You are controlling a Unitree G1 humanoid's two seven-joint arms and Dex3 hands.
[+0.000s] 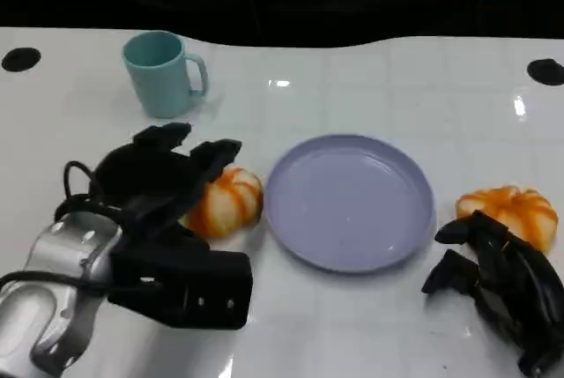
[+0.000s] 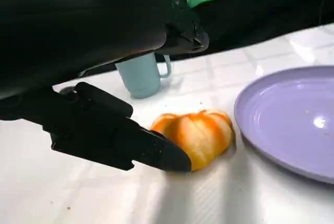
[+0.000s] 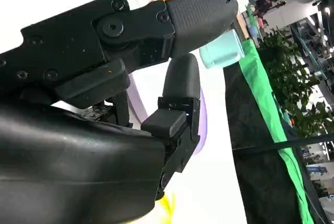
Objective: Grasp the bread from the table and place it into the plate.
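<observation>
The surface [image 1: 370, 334] I am working over is white and glossy, marked with a faint tile grid and bright ceiling glare; its far edge curves against a dark background, with a black round spot near each far corner.

My left arm [image 1: 53, 299] is silver metal with a black cable looped beside it, entering from the near left. Its left hand [image 1: 167, 189] is hard black plastic; I see its fingers spread open above and to the left of the left bread [image 1: 231, 202], not yet around it. The fingers do not press the bun, so it is not gripped yet.

The plate [image 1: 304, 228] is a round, shallow lavender dish with a smooth raised rim, lying at the centre, bare inside. Its left rim lies just beside the left bread, with a narrow strip of surface between.

My right hand [image 1: 498, 277] rests at the near right, fingers curled partway, holding nothing that I can see; it is mostly closed.

The right bread [image 1: 515, 211] is a ribbed, pumpkin-shaped bun, orange with pale stripes, right of the plate and just beyond my right hand.

The mug [image 1: 163, 74] is pale teal, cylindrical, handle to the right, standing upright at the far left, well apart from the plate.
</observation>
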